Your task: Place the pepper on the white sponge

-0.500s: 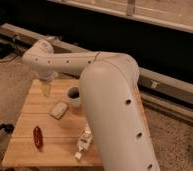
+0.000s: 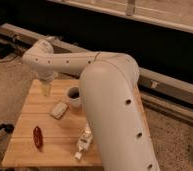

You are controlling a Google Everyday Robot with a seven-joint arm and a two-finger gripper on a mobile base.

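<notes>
On the bench (image 2: 55,150) the pepper (image 2: 37,136) lay apart from the white sponge (image 2: 59,110); my 2 fingers (image 2: 45,90) hung spread, seemingly empty, over its far edge.

Table (image 2: 26,119): pepper (image 2: 37,136), white sponge (image 2: 59,110), mug (image 2: 73,98), bottle (image 2: 83,142)

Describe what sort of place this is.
Likely an indoor test area: small wooden table on speckled floor beside a dark window wall; the hand hangs above the table's far left corner.

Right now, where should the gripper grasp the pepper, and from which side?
Probably across the narrow middle of the pepper, from straight above: it lies flat on the table, long and slim, bare wood around it. The gripper hovers open near the table's far edge.
</notes>
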